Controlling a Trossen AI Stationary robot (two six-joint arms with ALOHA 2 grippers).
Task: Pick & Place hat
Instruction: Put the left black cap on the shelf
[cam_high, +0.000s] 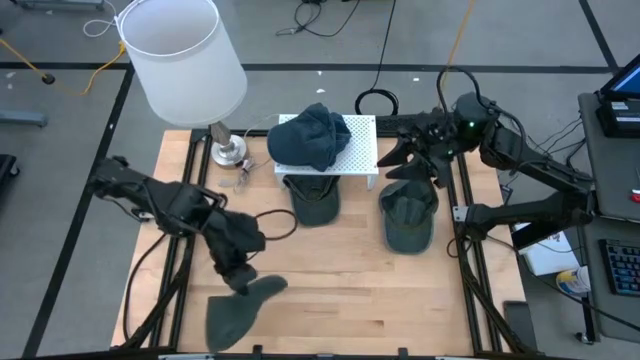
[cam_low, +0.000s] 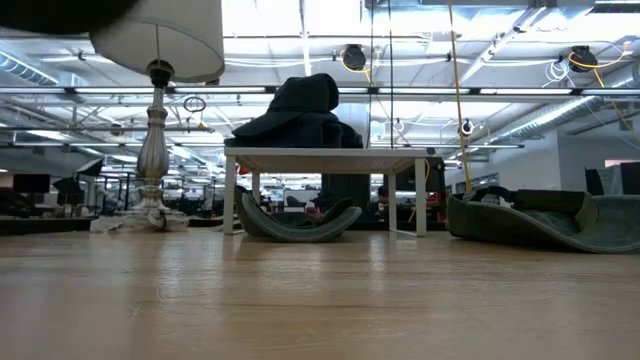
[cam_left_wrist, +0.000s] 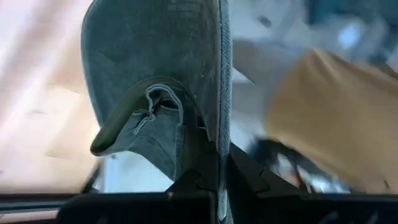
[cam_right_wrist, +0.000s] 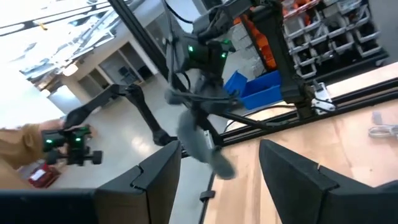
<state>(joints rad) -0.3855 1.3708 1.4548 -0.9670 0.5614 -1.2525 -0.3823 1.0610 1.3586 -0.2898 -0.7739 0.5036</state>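
Observation:
My left gripper (cam_high: 240, 278) is shut on a grey-green cap (cam_high: 238, 308) above the table's near edge, left of centre. The cap also shows in the left wrist view (cam_left_wrist: 155, 74) and far off in the right wrist view (cam_right_wrist: 200, 144). A dark blue hat (cam_high: 312, 135) lies on top of a white rack (cam_high: 362, 150) at the far middle. A second green cap (cam_high: 313, 198) lies partly under the rack's near side. A third green cap (cam_high: 408, 218) lies on the table to its right. My right gripper (cam_high: 402, 165) is open and empty, just above and beyond that third cap. My left gripper pinches the cap between its two fingers at the rim edge (cam_left_wrist: 211, 146), beside the back opening with its strap (cam_left_wrist: 163, 102). The fingers come from above, slanting down. The cap hangs below them, lifted clear of the table.
A lamp with a white shade (cam_high: 185, 55) and metal base (cam_high: 228, 150) stands at the far left, beside the rack. Bare wood (cam_high: 350, 290) lies between the caps and the near edge. Black rails (cam_high: 465, 230) run along the table's sides.

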